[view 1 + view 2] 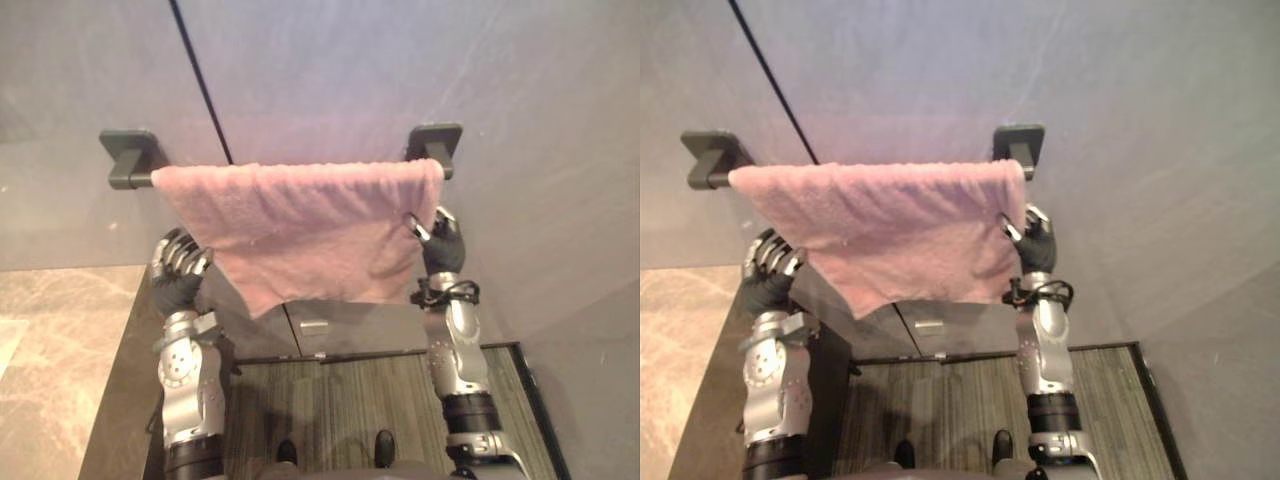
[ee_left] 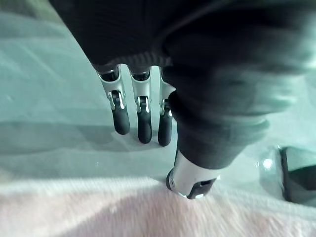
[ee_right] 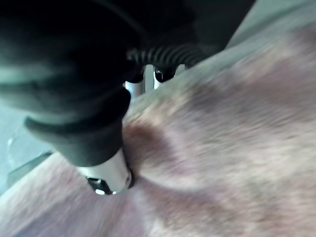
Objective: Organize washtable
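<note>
item: pink towel (image 1: 310, 225). it hangs draped over a dark towel bar (image 1: 140, 180) fixed to the grey wall (image 1: 400, 70) on two dark brackets, left bracket (image 1: 130, 152) and right bracket (image 1: 436, 138). the cloth spans nearly the full bar between them. its left edge slants inward going down, and its lowest point lies left of centre.

right hand (image 1: 440, 242): raised at the towel's right edge, just below the right bracket. in the right wrist view its thumb (image 3: 106, 173) presses into the cloth, which puckers round it, and the fingers (image 3: 136, 89) go behind the fabric. finding: the hand is pinching the towel.

left hand (image 1: 178, 268): raised below the towel's left part, near the slanted edge, its thumb tip touching the cloth in the eye views. in the left wrist view its fingers (image 2: 144, 123) reach out loosely with the thumb (image 2: 190, 180) apart, the towel lying past them. finding: relaxed and holding nothing.

surroundings: a beige marble tabletop (image 1: 60, 340) at lower left, and a dark striped floor (image 1: 340, 400) below the towel.
</note>
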Available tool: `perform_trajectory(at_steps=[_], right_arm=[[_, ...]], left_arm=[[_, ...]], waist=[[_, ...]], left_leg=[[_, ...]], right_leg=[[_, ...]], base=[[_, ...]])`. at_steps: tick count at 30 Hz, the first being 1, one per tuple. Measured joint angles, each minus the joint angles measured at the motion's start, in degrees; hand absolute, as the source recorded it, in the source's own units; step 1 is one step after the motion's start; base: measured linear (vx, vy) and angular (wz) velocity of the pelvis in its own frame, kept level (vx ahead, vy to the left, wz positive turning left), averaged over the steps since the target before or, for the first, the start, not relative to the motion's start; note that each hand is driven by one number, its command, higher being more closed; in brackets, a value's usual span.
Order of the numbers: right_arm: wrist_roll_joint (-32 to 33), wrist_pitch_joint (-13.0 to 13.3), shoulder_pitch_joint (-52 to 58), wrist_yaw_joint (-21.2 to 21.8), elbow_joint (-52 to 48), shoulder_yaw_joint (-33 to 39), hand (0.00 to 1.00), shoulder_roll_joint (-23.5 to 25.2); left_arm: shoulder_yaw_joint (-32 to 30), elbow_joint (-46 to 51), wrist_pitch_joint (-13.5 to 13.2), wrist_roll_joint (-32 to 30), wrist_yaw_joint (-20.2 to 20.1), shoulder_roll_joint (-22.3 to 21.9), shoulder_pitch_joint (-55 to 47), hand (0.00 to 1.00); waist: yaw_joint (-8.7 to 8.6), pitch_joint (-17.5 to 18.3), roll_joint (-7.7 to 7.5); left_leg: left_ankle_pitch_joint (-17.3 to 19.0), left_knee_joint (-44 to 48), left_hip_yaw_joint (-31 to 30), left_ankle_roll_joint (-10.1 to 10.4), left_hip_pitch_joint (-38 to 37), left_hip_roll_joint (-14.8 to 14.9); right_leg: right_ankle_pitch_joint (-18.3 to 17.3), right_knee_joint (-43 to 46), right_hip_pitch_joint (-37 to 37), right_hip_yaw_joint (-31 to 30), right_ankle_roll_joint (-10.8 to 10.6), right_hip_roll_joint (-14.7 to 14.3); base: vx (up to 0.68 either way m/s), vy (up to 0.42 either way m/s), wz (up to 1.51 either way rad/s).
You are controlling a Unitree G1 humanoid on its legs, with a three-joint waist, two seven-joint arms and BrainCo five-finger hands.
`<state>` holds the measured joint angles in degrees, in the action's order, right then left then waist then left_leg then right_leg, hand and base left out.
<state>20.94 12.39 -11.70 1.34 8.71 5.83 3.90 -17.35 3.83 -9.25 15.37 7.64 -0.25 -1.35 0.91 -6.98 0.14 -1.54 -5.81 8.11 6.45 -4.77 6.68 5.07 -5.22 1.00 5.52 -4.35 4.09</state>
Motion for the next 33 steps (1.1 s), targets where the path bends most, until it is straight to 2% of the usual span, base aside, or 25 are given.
perform_trajectory(at_steps=[2, 5, 10, 15, 21, 25, 27, 31, 33], right_arm=[[0.07, -1.68, 2.84, -1.08, 2.59, 1.32, 0.0, -0.15], [0.75, -2.72, 6.07, -1.47, 3.07, 1.63, 0.0, -1.51], [1.11, -2.72, 9.14, -1.23, 3.06, 2.68, 0.0, -2.89], [1.69, -3.0, 15.23, 0.17, 3.75, 2.64, 0.0, -2.94], [1.89, -4.19, 20.84, 2.67, 7.12, -0.19, 0.0, -3.27], [1.85, -6.58, 26.67, 6.27, 8.04, -6.42, 0.0, -3.52], [1.28, -8.42, 29.62, 9.66, 8.03, -10.62, 0.0, -4.4], [0.71, -10.87, 32.96, 13.61, 8.0, -15.19, 0.0, -4.88], [0.27, -11.76, 33.74, 15.86, 7.31, -19.18, 0.0, -6.67]], left_arm=[[-0.1, 0.22, 0.06, -0.02, -0.06, 0.02, -1.07, 0.0], [-0.09, 0.98, 0.06, -0.07, -0.16, 0.02, -2.11, 0.0], [1.41, 1.01, 0.21, -0.39, -1.69, -0.01, -4.53, 0.0], [1.91, -0.35, 1.43, -0.94, -3.81, -0.13, -9.25, 0.0], [8.75, -8.79, 2.77, -1.56, -7.03, -0.02, -13.85, 0.0], [15.7, -13.74, 5.07, -4.27, -13.09, 0.06, -18.85, 0.0], [17.87, -15.83, 6.77, -7.26, -17.89, 0.38, -21.01, 0.0], [19.34, -16.19, 8.07, -11.21, -21.99, 1.97, -23.66, 0.0], [21.02, -14.71, 8.25, -13.14, -23.81, 3.22, -25.04, 0.0]], waist=[[0.01, -0.02, 0.01], [-0.11, -0.02, 0.01], [-0.18, 0.01, 0.04], [-0.15, 0.04, 0.04], [-0.1, 0.42, -0.01], [-0.16, 1.57, 0.08], [-0.17, 1.85, 0.04], [-0.16, 2.71, 0.27], [-0.13, 3.59, 0.44]], left_leg=[[0.0, 0.0, -0.01, 0.0, 0.09, -0.05], [0.01, 0.01, 0.02, 0.01, 0.11, 0.06], [0.01, 0.04, 0.12, 0.02, 0.11, 0.27], [0.01, 0.28, 0.11, 0.01, 0.15, 0.24], [0.01, 0.36, 0.36, -0.01, 0.02, 0.3], [0.02, 0.36, 0.5, -0.01, -0.03, 0.33], [0.02, 0.37, 0.72, -0.01, -0.17, 0.34], [0.02, 0.37, 1.02, 0.0, -0.27, 0.38], [0.23, 0.34, 1.51, 0.04, -0.63, 0.4]], right_leg=[[0.01, -0.02, -0.06, 0.05, 0.02, 0.0], [0.04, -0.04, -0.11, 0.02, 0.06, 0.02], [0.2, -0.14, -0.19, -0.13, 0.26, -0.18], [0.21, -0.2, -0.21, -0.15, 0.26, -0.14], [0.58, -0.35, -0.21, -0.63, 0.38, -0.08], [0.58, -0.36, -0.25, -0.76, 0.38, -0.11], [0.59, -0.36, -0.22, -0.94, 0.41, -0.18], [0.62, -0.37, -0.25, -1.18, 0.45, -0.2], [0.48, -0.4, -0.19, -1.65, 0.24, -0.21]], base=[[0.0, 0.0, 0.0], [0.0, 0.0, 0.0], [0.0, 0.0, 0.0], [0.0, 0.0, 0.0], [0.0, 0.0, -0.03], [0.0, 0.0, -0.01], [0.0, 0.0, -0.04], [0.0, 0.0, -0.03], [-0.02, 0.005, -0.09]])
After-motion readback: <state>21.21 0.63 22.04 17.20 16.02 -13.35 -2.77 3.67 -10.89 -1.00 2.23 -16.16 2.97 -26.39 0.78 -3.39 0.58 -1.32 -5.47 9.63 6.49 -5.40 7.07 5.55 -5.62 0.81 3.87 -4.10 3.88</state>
